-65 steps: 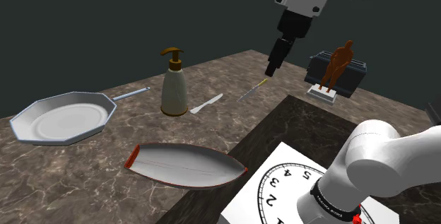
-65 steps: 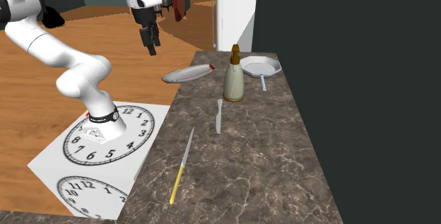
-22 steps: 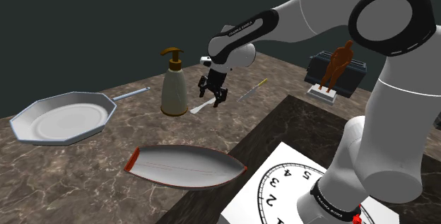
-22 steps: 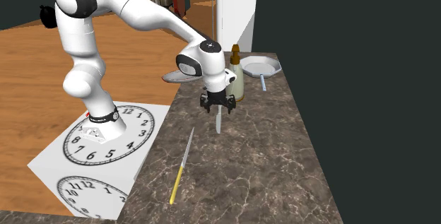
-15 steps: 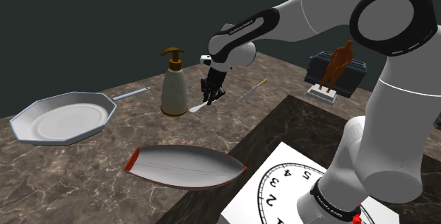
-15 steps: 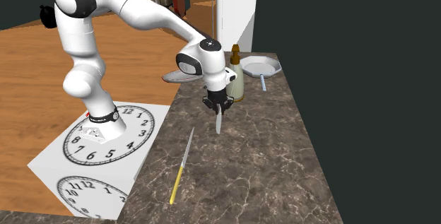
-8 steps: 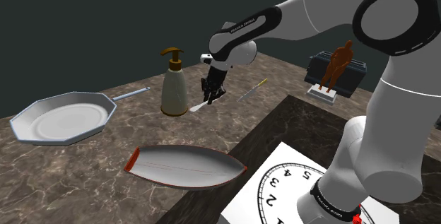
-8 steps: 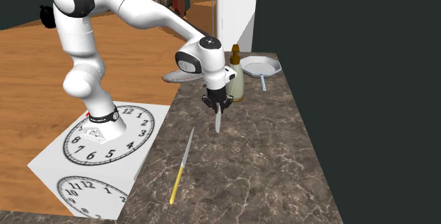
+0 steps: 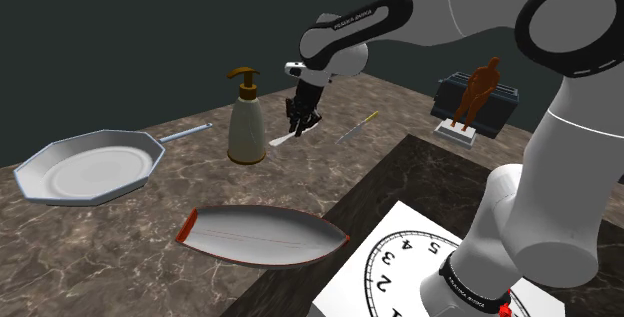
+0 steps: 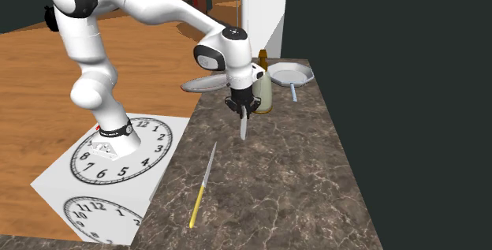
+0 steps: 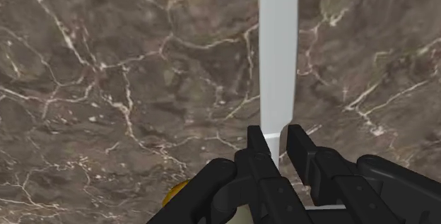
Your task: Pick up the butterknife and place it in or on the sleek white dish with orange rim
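Observation:
A plain pale butterknife (image 9: pixel 281 140) hangs a little above the dark marble counter (image 9: pixel 150 225), and my gripper (image 9: pixel 300 125) is shut on its handle end. From the second exterior view the knife (image 10: pixel 244 128) slants down from the gripper (image 10: pixel 242 113) beside the soap bottle. Looking along the hand, the flat blade (image 11: pixel 278 53) runs straight out from between the closed fingers (image 11: pixel 259 146) of the gripper (image 11: pixel 277 142). The long white dish with an orange rim (image 9: pixel 262 233) lies at the counter's near edge, well apart from the knife; across the counter the dish (image 10: pixel 201 85) shows behind the arm.
A soap dispenser (image 9: pixel 246 120) stands right beside the gripper. An octagonal pan (image 9: pixel 90 165) sits at the shoulder view's left. A thin yellow-handled knife (image 9: pixel 357 127) lies past the gripper. A brown figurine (image 9: pixel 478 93) stands before a dark box. The stand carries clock faces (image 10: pixel 118 150).
The shut gripper has risen off the counter with the butterknife in it; the blade now hangs free above the marble.

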Available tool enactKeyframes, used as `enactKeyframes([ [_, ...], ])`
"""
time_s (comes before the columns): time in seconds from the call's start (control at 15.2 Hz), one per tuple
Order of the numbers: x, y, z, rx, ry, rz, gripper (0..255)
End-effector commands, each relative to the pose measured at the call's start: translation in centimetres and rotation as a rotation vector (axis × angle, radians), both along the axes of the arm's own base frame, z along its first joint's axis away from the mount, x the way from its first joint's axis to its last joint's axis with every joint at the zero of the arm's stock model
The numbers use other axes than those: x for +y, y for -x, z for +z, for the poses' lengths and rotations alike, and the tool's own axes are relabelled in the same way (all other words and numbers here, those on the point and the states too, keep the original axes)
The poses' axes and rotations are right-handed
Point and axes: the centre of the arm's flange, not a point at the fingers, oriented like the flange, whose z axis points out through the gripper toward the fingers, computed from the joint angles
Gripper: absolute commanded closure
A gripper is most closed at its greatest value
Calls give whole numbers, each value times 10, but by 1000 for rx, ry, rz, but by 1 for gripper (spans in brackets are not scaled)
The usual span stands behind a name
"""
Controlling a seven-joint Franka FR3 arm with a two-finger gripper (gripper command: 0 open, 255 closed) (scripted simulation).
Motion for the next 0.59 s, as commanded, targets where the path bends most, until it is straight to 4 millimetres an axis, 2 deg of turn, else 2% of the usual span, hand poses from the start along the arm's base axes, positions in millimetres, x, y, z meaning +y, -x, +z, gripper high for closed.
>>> enactKeyframes([
  [0.0, 0, 1, 10, 1, 0, 0, 255],
  [0.53, 0, 1, 53, 1, 0, 0, 255],
])
